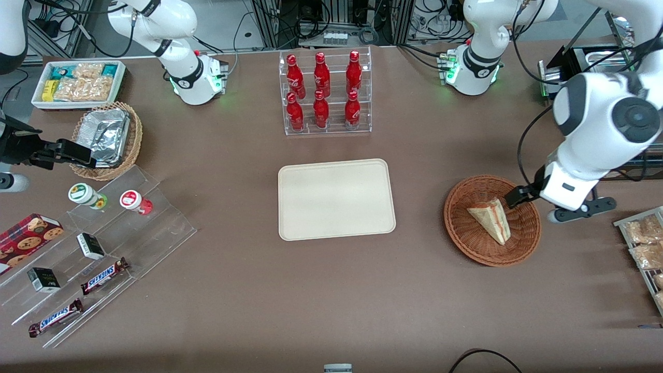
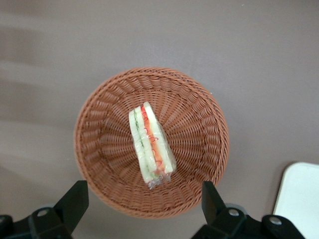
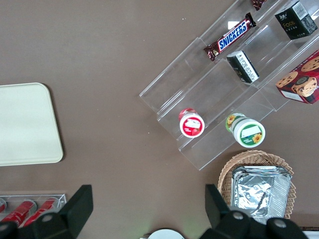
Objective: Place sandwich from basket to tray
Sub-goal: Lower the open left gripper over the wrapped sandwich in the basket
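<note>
The sandwich [image 1: 492, 220] [image 2: 151, 144], a clear-wrapped wedge with red, orange and green layers, lies in the middle of the round reddish-brown basket [image 1: 463, 233] [image 2: 99, 129]. My gripper [image 1: 518, 197] [image 2: 143, 199] hangs above the basket's rim at the working arm's side, open, with nothing between its black fingers [image 2: 75, 199]. It is apart from the sandwich. The cream-beige tray [image 1: 336, 199] [image 2: 299, 199] lies bare at the table's middle, beside the basket toward the parked arm's end.
A clear rack of red bottles [image 1: 325, 93] stands farther from the front camera than the tray. A wire rack of snack packs [image 1: 645, 243] sits at the working arm's end. Acrylic steps [image 1: 103, 243] with candy bars, a foil-lined wicker basket [image 1: 106, 137] and a white bin [image 1: 77, 83] are at the parked arm's end.
</note>
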You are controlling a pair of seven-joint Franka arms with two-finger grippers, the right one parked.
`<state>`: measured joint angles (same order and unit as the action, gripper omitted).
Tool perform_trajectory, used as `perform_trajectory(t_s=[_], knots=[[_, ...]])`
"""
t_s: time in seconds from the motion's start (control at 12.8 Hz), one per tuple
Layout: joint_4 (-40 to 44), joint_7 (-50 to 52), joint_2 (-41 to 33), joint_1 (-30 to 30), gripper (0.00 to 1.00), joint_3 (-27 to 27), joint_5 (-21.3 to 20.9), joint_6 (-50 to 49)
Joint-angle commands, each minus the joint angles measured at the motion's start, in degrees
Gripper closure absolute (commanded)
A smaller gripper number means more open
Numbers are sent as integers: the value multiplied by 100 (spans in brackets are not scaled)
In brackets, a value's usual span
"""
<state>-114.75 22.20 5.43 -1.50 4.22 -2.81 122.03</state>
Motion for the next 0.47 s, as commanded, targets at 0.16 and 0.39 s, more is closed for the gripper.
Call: perform_trajectory(t_s=[0.16,0.39], knots=[[-837,804,107,-35,0,9,-71,1109],[-1190,927,274,-35,0,17,-62,1718]])
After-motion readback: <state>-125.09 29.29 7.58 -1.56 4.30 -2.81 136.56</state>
